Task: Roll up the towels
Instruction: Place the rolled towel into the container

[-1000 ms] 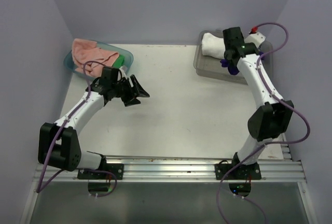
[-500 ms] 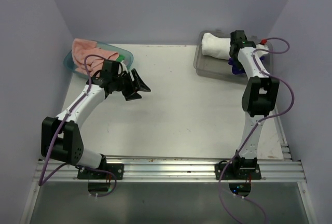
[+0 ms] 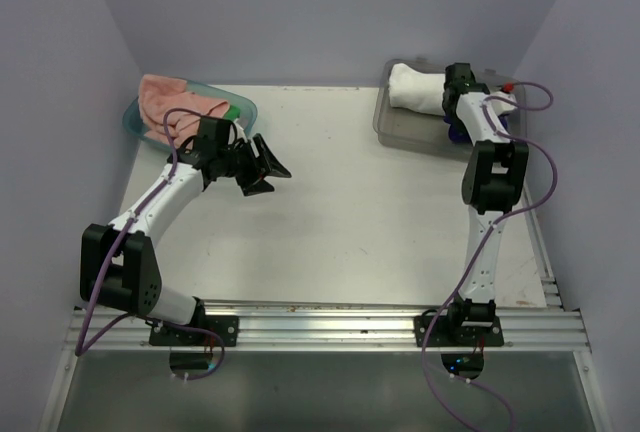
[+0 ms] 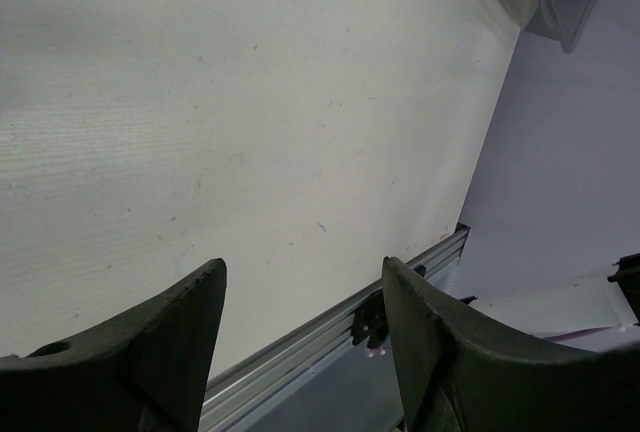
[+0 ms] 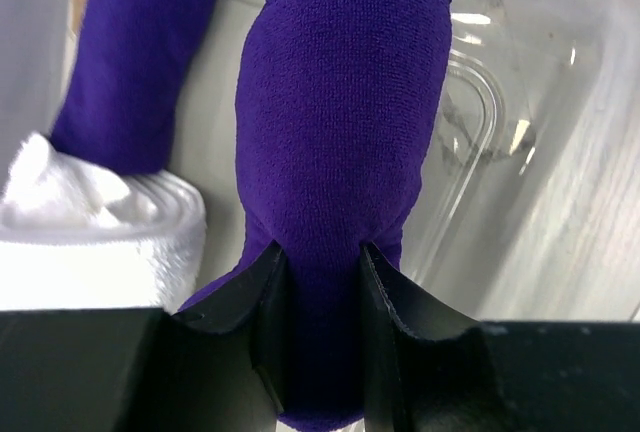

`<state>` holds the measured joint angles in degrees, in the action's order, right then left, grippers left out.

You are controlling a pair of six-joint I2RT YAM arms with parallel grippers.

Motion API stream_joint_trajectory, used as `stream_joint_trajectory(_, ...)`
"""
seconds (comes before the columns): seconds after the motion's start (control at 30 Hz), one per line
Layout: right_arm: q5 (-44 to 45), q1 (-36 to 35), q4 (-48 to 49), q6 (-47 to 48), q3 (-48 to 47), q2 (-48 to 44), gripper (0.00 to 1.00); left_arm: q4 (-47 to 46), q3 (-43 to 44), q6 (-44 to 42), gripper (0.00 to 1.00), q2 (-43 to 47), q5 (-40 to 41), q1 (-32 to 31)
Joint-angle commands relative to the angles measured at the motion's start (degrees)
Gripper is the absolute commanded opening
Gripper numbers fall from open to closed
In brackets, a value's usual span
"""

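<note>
While the right arm reaches to the far right corner of the table (image 3: 350, 212), the step in hand is judged to be setting a finished roll into the clear grey tray (image 3: 398, 130).

Recommendations for the placement:
- Lower the roll until its underside bears on the tray floor before the fingers part. A roll dropped from height may spring loose.
- Lay it beside the white towel (image 3: 412, 86), parallel and not on top, and keep it inside the tray wall.
- Withdraw straight back along the roll's axis, so that neither finger drags the outer lap open.

The right gripper (image 5: 318, 264) is clamped on the dark purple towel (image 5: 340, 132). Both fingers pinch its lower end, and the cloth bulges above them. The left gripper (image 3: 262, 166) stands with its jaws wide apart and nothing between them. It hangs over bare table just beside the teal tub (image 3: 134, 120).

Condition of the towels:
- The salmon pink towel (image 3: 176, 102) lies bunched and unrolled in the tub.
- The bright green towel (image 3: 232, 112) shows only as a corner beside it.
- The white towel is a tight roll in the tray.
- The purple one is a plump, smooth cylinder with a stitched hem at its far end. A second purple length lies behind it, and whether it belongs to the same cloth cannot be told.
</note>
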<state>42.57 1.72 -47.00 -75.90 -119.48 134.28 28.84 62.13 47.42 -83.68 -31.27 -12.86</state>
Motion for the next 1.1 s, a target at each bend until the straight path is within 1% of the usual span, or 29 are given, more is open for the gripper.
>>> stream_joint_trajectory(0.0, 5.2, 1.0, 2.1, -2.8, -3.5, -0.3, 0.00, -0.6, -0.2, 1.1, 0.67, 0.1, -1.2, 0.3)
stream_joint_trajectory(0.1, 5.5, 1.7, 3.8, -1.6, -4.5, 0.5, 0.00, -0.6, -0.3, 1.4, 0.67, 0.1, -1.1, 0.2)
stream_joint_trajectory(0.23, 6.5, 2.2, 3.0, -2.1, -6.8, 2.7, 0.00, -0.9, -0.4, 1.9, 0.67, 0.1, -1.0, 0.2)
stream_joint_trajectory(0.3, 6.7, 2.4, 5.1, -0.7, -7.2, 3.4, 0.00, -1.2, -0.9, 2.4, 0.67, 0.1, -0.8, -0.1)
stream_joint_trajectory(0.47, 6.7, 3.5, 4.6, -2.8, -8.7, 5.6, 0.00, -1.5, -1.5, 3.3, 0.66, 0.4, 0.0, -0.8)
stream_joint_trajectory(0.67, 7.0, 4.1, 4.6, -4.2, -12.6, 9.2, 0.00, -1.2, -1.5, 3.0, 0.66, -0.5, -0.2, -1.6)
stream_joint_trajectory(0.8, 6.5, 4.3, 6.8, -5.3, -12.5, 9.8, 0.00, -0.7, -1.1, 3.1, 0.66, -0.5, 0.4, -2.0)
stream_joint_trajectory(1.07, 4.5, 4.4, 10.6, -3.7, -14.2, 12.5, 0.00, -0.1, -0.5, 3.8, 0.66, -0.4, 1.8, -3.1)
